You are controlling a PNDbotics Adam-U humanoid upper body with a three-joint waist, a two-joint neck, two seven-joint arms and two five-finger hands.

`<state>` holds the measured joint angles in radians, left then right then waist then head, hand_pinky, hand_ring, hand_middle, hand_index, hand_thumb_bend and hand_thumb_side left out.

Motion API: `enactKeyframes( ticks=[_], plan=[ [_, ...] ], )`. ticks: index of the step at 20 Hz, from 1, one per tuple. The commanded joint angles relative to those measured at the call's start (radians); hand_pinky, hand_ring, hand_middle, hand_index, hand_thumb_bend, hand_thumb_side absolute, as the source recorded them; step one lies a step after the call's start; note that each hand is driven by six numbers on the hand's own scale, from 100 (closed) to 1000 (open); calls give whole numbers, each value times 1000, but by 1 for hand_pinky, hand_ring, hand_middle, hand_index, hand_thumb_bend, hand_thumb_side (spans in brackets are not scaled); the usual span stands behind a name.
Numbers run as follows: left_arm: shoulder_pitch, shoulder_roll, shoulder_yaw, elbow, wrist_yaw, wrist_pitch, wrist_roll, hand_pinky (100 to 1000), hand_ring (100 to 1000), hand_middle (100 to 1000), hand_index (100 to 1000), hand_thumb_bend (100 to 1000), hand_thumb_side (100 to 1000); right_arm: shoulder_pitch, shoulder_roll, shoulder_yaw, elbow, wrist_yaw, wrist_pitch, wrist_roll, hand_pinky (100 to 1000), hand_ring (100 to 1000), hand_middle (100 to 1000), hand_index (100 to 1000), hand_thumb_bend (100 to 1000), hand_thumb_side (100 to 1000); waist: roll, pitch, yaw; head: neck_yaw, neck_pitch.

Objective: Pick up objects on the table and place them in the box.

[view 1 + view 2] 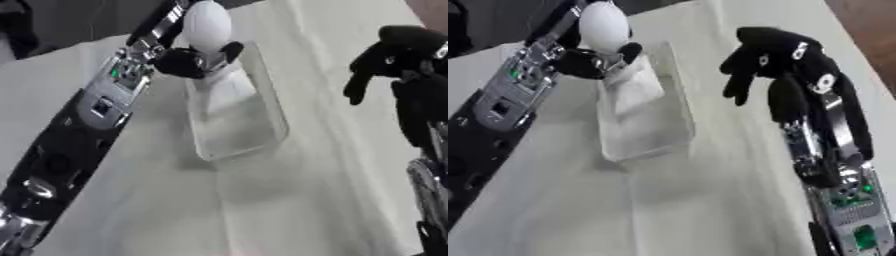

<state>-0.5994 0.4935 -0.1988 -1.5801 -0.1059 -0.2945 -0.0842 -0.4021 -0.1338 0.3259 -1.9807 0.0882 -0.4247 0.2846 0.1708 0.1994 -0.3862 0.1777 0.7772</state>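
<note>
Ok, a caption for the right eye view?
Left robot hand holds a white egg-shaped object over the clear box; right robot hand hangs idle.

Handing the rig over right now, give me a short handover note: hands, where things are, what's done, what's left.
Left hand: curled round a white egg-shaped object, held over the far end of the clear box.
Right hand: holds nothing, fingers relaxed and hanging down, above the table to the right of the box.
Box: something white and flat lies in its far half; I cannot tell what.
Done: the white object is picked up and brought over the box.
Left: release it into the box. No other loose objects show on the table.
</note>
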Motion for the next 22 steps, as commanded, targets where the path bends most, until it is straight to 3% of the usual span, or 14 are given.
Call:
enactKeyframes(
  ticks=[1,4,6,8,9,10,11,12,13,14,15,16,17,22],
  plan=[
    [-26,7,1,-10,-4,-6,-7,100,239,200,377,100,365,-14,-3,1,-19,-4,-1,4,305,453,586,849,100,832,-4,-13,-2,13,-7],
    [-29,7,-1,-10,-5,-12,-18,110,316,277,448,100,427,-13,-3,1,-19,-4,-1,5,305,453,586,849,100,832,-3,-14,-4,12,-7],
    [-28,7,-2,-14,-4,-27,-35,213,397,354,517,144,550,-11,-3,1,-19,-4,0,6,305,453,586,849,100,831,-2,-15,-4,11,-7],
    [-28,9,-4,-21,-1,-56,-68,329,487,425,590,354,689,-9,-2,1,-19,-4,1,6,307,454,587,847,100,831,-2,-17,-2,9,-7],
    [-28,10,-4,-24,0,-71,-86,404,561,495,670,472,747,-8,-2,1,-19,-4,1,6,308,454,587,844,100,832,-2,-18,-1,9,-7],
    [-29,11,-4,-27,1,-85,-104,422,577,509,686,496,757,-8,-2,1,-19,-4,1,6,308,454,587,844,100,831,-2,-18,-1,9,-7],
    [-29,12,-4,-29,-1,-98,-124,571,718,644,817,682,796,-8,-1,1,-19,-4,1,7,308,455,587,842,100,831,-2,-19,0,9,-7],
    [-29,12,-3,-30,-4,-108,-144,571,718,644,817,682,796,-7,-1,1,-19,-5,0,7,308,455,587,842,100,831,-2,-19,0,8,-7],
    [-29,14,-4,-32,-14,-118,-168,772,874,816,971,882,830,-7,-1,1,-19,-5,0,7,308,455,587,840,100,831,-2,-19,1,8,-7],
    [-29,15,-3,-35,-28,-128,-195,794,890,832,984,896,833,-7,-1,1,-19,-5,0,7,308,455,587,840,100,831,-2,-19,1,8,-7],
    [-29,17,-1,-38,-47,-136,-221,979,1000,961,1000,993,843,-7,-1,0,-19,-5,0,7,309,455,588,839,100,831,-3,-19,2,8,-7],
    [-28,17,3,-40,-64,-141,-241,915,981,915,1000,967,842,-6,-1,0,-19,-6,0,7,309,455,587,840,100,831,-3,-19,3,8,-7],
    [-28,19,6,-41,-81,-145,-259,1000,1000,1000,1000,1000,825,-6,-1,0,-19,-6,0,7,310,455,588,839,100,830,-3,-20,4,7,-7],
    [-25,22,18,-45,-151,-145,-309,1000,1000,1000,1000,1000,817,-5,-1,-1,-19,-8,-1,8,311,456,589,840,100,829,-5,-21,8,7,-7]
  ],
)
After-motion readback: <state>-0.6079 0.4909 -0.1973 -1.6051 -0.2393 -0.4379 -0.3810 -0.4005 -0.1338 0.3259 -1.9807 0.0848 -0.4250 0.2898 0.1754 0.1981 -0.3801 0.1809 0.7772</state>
